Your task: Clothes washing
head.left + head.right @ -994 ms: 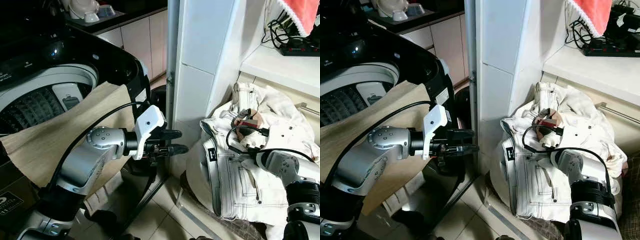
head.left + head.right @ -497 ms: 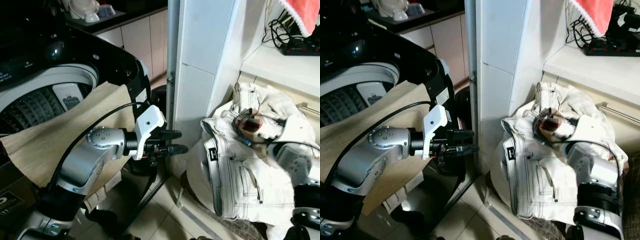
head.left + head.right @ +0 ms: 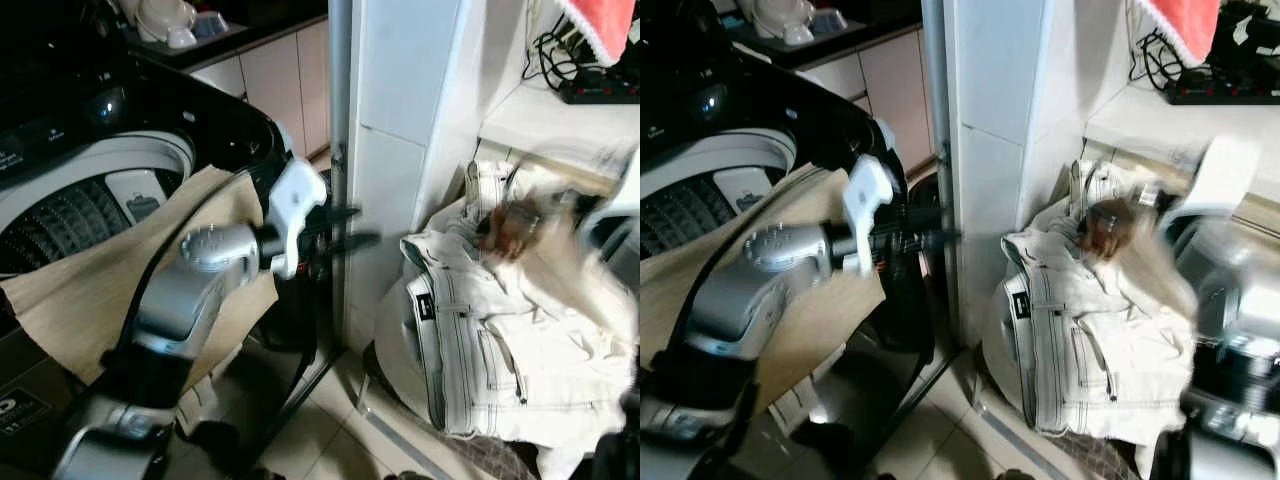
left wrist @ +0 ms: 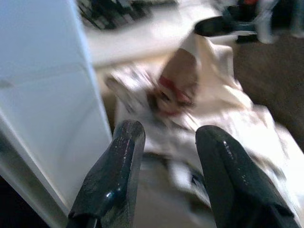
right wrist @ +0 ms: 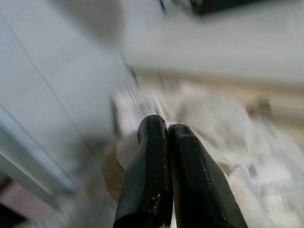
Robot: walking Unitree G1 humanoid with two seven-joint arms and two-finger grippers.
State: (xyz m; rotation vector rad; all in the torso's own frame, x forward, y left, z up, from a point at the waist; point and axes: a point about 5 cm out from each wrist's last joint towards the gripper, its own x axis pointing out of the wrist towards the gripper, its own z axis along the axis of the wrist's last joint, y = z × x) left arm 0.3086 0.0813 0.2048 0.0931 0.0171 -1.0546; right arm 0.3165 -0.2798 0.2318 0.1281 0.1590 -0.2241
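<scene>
Lying crumpled, white jeans (image 3: 480, 340) waistband-left

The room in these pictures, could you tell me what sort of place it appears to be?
Most likely a home laundry corner beside a kitchen: a top-loading washing machine with its drum open, a pile of white clothes raised off the floor, and kitchen cabinets behind.

Left gripper (image 3: 352, 226) has risen toward 12 o'clock; right arm (image 3: 1230, 250) has swung up, blurred, over the white clothes (image 3: 490, 330).
</scene>
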